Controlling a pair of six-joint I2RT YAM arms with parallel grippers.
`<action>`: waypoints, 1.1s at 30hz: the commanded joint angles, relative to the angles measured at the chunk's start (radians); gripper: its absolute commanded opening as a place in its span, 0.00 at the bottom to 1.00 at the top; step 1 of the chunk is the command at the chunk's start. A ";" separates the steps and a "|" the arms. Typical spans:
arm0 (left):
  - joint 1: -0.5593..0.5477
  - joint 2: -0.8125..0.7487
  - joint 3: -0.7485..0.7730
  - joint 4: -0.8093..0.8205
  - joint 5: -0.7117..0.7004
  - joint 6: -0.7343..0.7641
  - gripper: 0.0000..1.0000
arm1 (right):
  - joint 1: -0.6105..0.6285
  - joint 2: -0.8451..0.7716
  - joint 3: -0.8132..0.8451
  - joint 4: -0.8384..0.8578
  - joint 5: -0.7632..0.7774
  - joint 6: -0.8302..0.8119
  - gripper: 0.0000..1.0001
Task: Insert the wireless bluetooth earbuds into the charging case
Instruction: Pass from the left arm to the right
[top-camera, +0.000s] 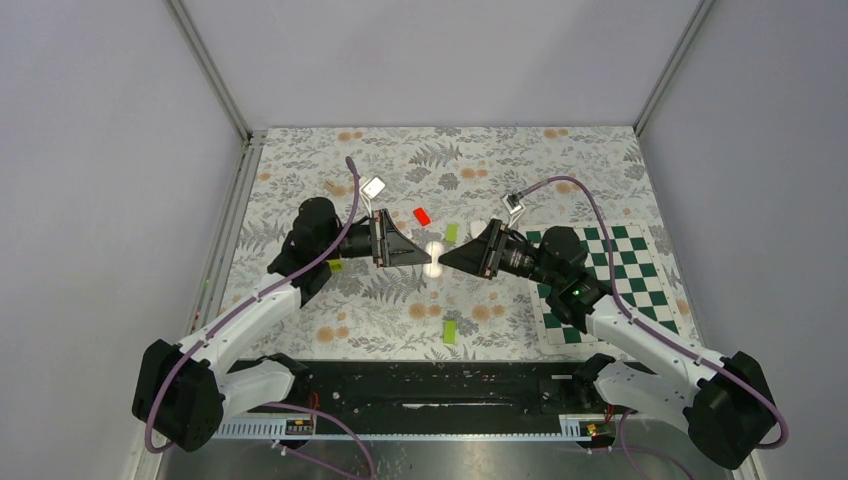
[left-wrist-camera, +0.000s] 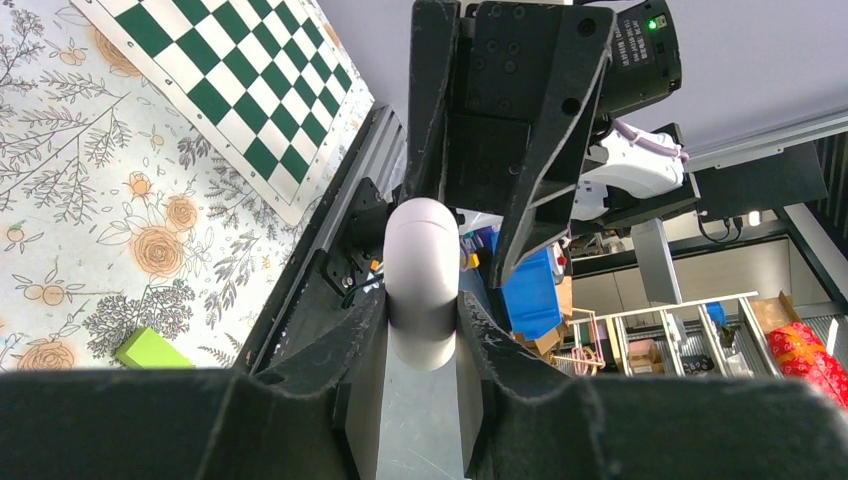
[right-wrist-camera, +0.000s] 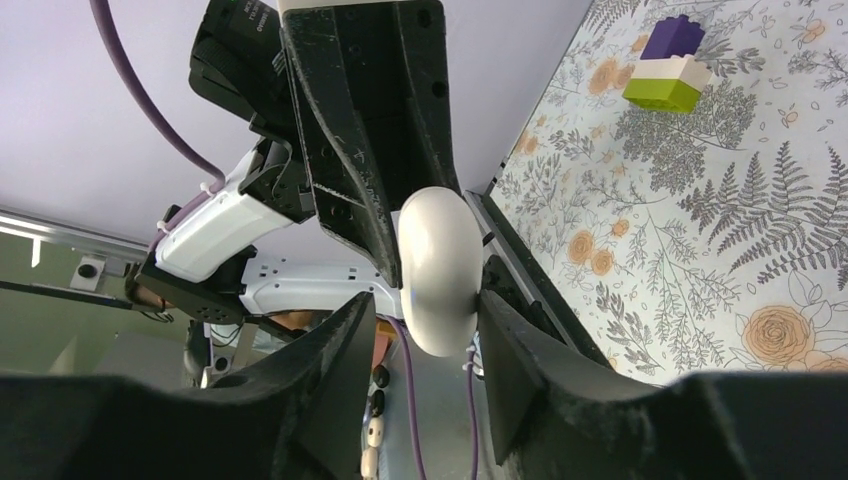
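Note:
The charging case (top-camera: 434, 257), a small white glossy pebble, hangs in mid-air over the middle of the table between both grippers. My left gripper (top-camera: 427, 255) comes from the left and is shut on it. In the left wrist view both fingers of the left gripper (left-wrist-camera: 422, 312) press the sides of the case (left-wrist-camera: 422, 265). My right gripper (top-camera: 445, 262) faces it from the right. In the right wrist view the right gripper (right-wrist-camera: 420, 335) straddles the case (right-wrist-camera: 438, 260): one finger touches it and the other stands off with a gap. I cannot make out the earbuds.
On the floral cloth lie a red block (top-camera: 422, 215) and lime-green blocks (top-camera: 451, 232) (top-camera: 450, 331) (top-camera: 334, 265). A green-and-white checkered mat (top-camera: 620, 280) lies at the right. A purple, white and green brick stack (right-wrist-camera: 672, 62) stands far off. A small square object (top-camera: 374, 187) lies behind.

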 joint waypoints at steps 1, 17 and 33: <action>0.000 0.002 0.040 0.079 0.018 -0.007 0.00 | 0.008 0.014 0.020 0.113 -0.042 0.030 0.47; -0.001 0.004 0.043 0.088 0.024 -0.009 0.00 | 0.009 0.065 0.030 0.121 -0.048 0.028 0.35; 0.000 -0.007 0.057 0.059 0.000 -0.013 0.84 | 0.009 0.064 0.022 0.078 -0.002 0.020 0.03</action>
